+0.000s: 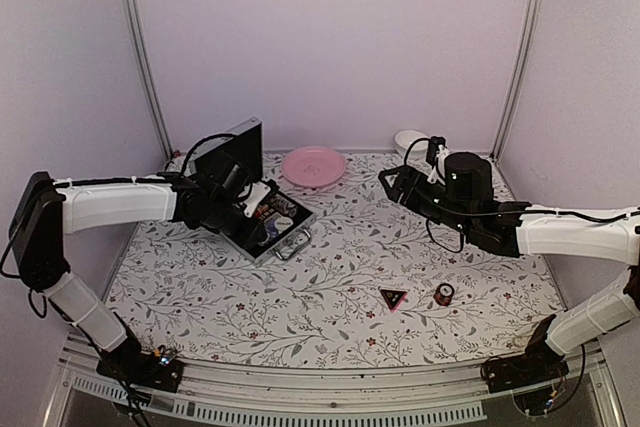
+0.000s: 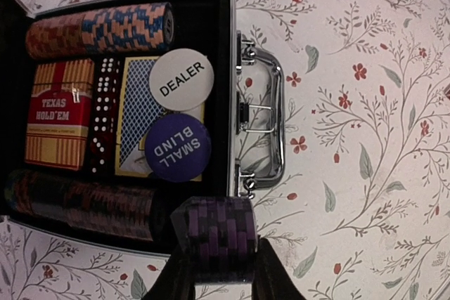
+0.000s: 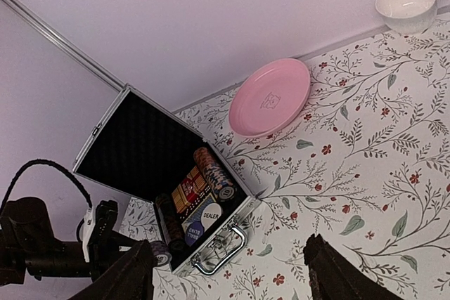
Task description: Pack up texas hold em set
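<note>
chip stack (image 2: pixel 222 235) in left gripper (image 2: pixel 223 252), by case (image 2: pixel 234 103)

plate (image 1: pixel 313 166) behind case (image 1: pixel 238 153), triangle (image 1: pixel 392 298) beside chip stack (image 1: pixel 444 294)

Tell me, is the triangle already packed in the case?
No, the black-and-red triangle lies flat on the table, well apart from the open case.

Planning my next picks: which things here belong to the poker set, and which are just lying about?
Job:
open case
purple chip stack, already gripped
black-and-red triangle
loose red chip stack

Lying about:
pink plate
white bowl
</note>
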{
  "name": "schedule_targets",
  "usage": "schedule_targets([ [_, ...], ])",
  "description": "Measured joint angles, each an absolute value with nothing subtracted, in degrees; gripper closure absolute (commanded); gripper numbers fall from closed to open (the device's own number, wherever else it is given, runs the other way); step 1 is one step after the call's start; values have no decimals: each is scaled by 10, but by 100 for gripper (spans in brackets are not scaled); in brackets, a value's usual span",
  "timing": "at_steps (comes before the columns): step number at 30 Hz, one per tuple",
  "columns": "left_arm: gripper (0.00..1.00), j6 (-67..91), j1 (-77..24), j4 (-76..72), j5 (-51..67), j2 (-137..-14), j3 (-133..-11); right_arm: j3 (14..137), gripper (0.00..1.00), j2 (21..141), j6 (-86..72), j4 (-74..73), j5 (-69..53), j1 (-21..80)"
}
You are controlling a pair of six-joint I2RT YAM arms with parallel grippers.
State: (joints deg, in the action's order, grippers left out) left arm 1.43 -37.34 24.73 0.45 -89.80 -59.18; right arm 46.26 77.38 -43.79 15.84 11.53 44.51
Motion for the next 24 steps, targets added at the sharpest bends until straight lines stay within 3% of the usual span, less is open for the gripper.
schedule_targets([
  [24, 92, 4, -365, 266, -50, -952, -591, 457, 26, 766, -440, 158, 116, 441],
])
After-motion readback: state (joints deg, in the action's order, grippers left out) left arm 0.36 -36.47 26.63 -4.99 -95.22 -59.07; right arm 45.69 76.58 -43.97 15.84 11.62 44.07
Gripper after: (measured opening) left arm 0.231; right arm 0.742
